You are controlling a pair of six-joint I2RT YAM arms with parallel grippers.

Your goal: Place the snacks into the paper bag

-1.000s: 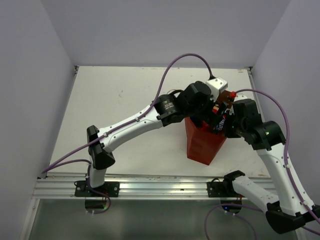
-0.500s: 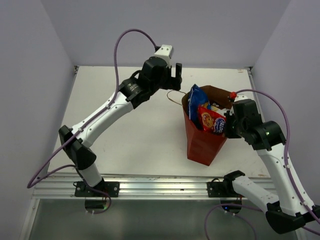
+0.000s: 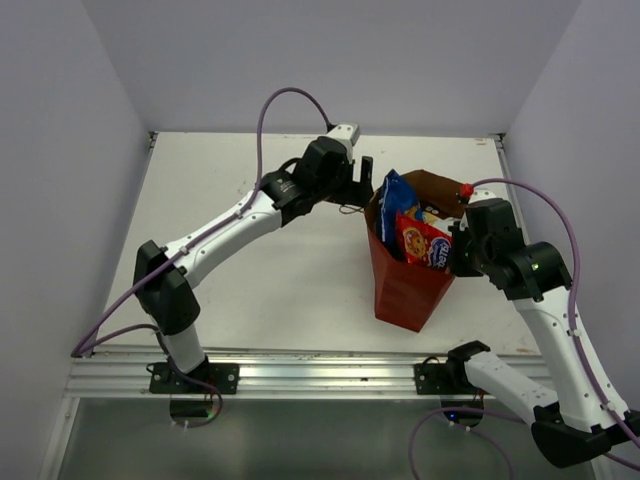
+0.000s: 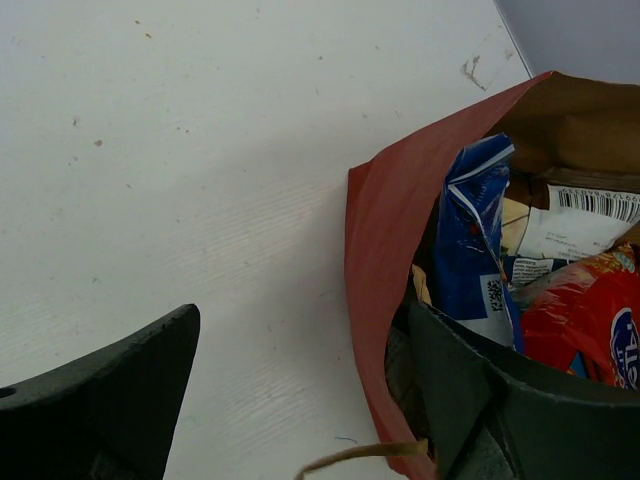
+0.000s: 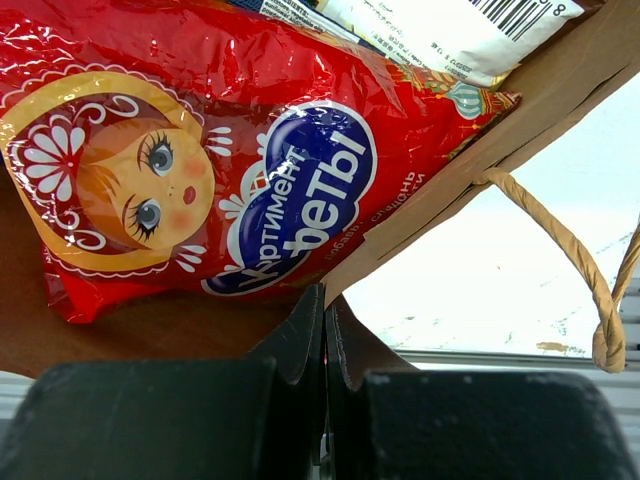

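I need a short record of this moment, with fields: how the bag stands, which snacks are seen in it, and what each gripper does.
paper bag: upright on the table, mouth open
snacks seen in bag: red cookie pack, blue-and-white pack, white pack with a barcode
left gripper: open, holding nothing, at the bag's left rim
right gripper: shut on the bag's right rim

Reaching far forward with left arm [image 3: 240,222], wrist angled toward bag [image 3: 405,290], jaws spread wide, gripping nothing. Holding right arm [image 3: 550,320] folded inward, jaws pinched shut on bag rim.
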